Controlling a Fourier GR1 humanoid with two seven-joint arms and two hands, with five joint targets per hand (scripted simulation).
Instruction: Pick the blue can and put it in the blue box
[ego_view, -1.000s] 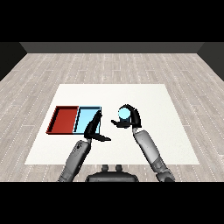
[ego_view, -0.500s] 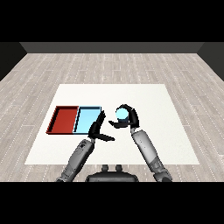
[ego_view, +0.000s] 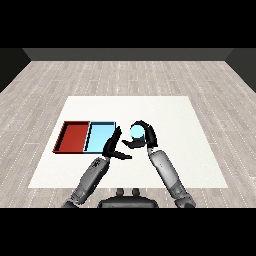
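From the head view I see the right robot hand (ego_view: 144, 136) curled round the blue can (ego_view: 136, 131), holding it just right of the blue tray (ego_view: 100, 136). The left robot hand (ego_view: 113, 146) has its fingers straight, at that tray's near right corner. The red tray (ego_view: 74, 137) lies alongside on the white worktop (ego_view: 170, 115); both trays hold nothing.
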